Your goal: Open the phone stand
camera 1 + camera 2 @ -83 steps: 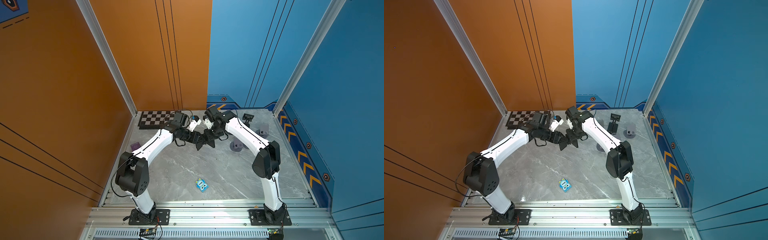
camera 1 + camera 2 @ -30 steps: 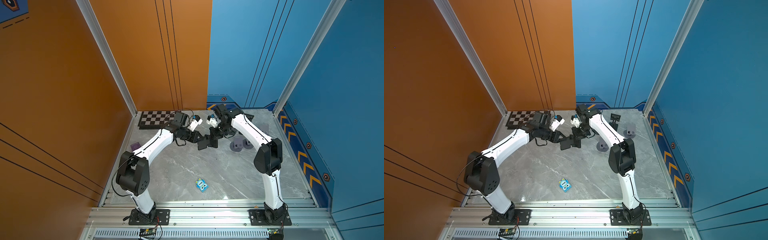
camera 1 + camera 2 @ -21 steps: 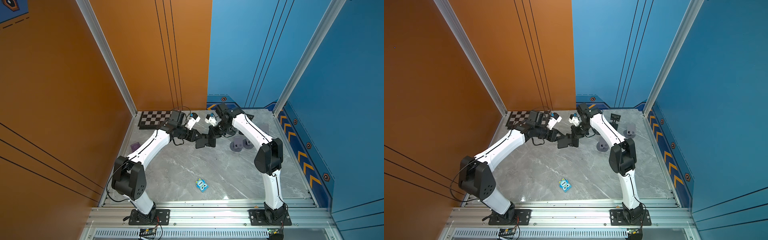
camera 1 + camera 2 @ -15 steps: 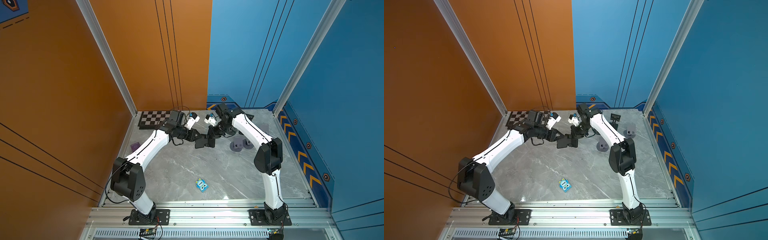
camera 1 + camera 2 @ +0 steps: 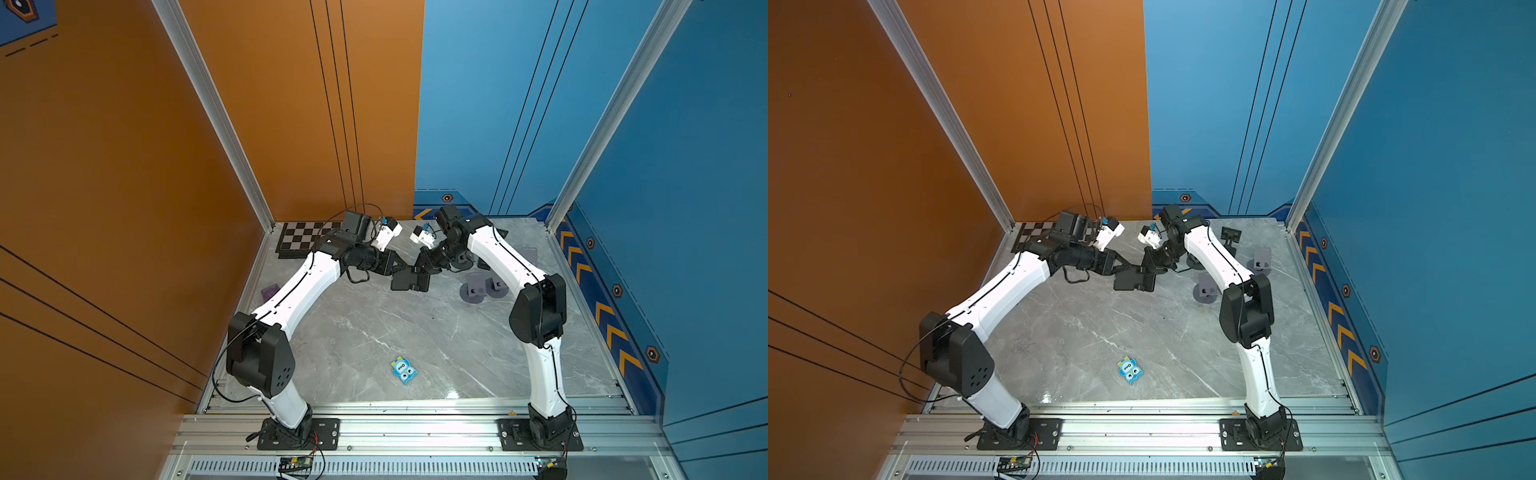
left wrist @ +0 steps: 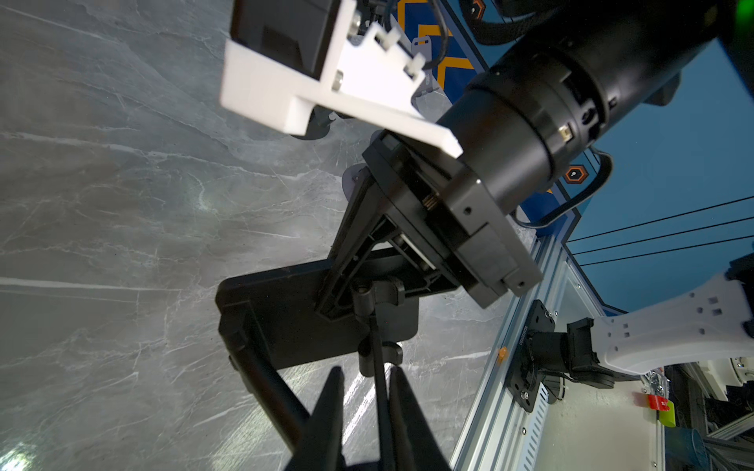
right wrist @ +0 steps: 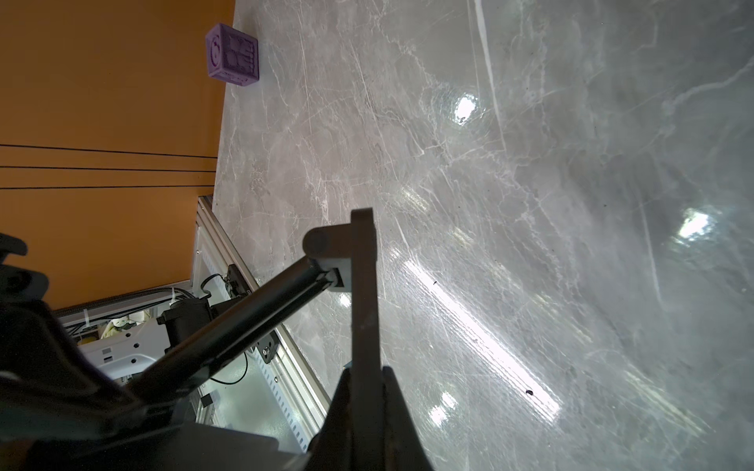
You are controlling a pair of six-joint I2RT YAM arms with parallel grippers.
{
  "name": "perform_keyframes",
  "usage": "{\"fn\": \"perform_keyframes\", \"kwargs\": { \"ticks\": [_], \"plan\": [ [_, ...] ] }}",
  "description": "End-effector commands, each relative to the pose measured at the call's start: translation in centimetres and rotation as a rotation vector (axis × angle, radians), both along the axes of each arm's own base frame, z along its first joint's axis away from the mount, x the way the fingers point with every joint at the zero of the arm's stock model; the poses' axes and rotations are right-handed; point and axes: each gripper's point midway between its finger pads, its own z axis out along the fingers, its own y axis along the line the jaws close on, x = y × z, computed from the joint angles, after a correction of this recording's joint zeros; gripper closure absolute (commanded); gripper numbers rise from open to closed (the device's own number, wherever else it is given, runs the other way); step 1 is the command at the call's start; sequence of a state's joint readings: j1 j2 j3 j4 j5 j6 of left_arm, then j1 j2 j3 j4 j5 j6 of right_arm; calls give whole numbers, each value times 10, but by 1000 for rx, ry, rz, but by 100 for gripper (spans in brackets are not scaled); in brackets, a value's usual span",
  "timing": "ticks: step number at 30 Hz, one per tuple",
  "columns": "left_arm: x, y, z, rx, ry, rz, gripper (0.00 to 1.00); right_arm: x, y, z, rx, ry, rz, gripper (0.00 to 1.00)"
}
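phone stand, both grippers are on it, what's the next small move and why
Probably swing the right gripper slightly away from the left gripper to unfold the phone stand further. Each is shut on a different part of it, and the right wrist view shows those parts only partly spread at the hinge.

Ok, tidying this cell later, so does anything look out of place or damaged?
Nothing looks damaged or spilled. The black folding phone stand is gripped between the left pincer and right pincer, partly unfolded. The small blue cartoon-faced block lies alone, askew, near the front of the grey marble table.
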State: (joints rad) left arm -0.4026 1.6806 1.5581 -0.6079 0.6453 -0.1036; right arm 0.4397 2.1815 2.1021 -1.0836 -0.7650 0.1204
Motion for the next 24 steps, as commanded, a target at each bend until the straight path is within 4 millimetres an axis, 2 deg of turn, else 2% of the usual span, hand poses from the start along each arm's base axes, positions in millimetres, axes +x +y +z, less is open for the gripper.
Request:
{"fn": "perform_keyframes", "kwargs": {
  "ticks": [1, 6, 9, 13, 16, 19, 21, 24],
  "plan": [
    [-86, -71, 72, -266, 45, -373, 100, 42, 19, -30, 20, -25, -128, 100],
    [-90, -81, 78, -288, 52, -414, 100, 38, 29, -20, 83, -10, -104, 100],
    [-88, -83, 79, -288, 47, -411, 100, 38, 29, -22, 81, -6, -106, 100],
    [-73, -73, 76, -241, 7, -333, 97, 44, 20, -21, 66, -11, -143, 100],
    [-53, -58, 74, -166, -65, -216, 74, 49, 13, -11, 77, -24, -167, 100],
    [-30, -39, 77, -67, -169, -72, 37, 52, 8, -3, 87, -32, -179, 100],
    [-19, -28, 82, -16, -236, 1, 23, 52, 7, 1, 91, -37, -184, 100],
    [-7, -12, 88, 42, -304, 81, 19, 54, 6, 4, 97, -23, -205, 100]
  ]
}}
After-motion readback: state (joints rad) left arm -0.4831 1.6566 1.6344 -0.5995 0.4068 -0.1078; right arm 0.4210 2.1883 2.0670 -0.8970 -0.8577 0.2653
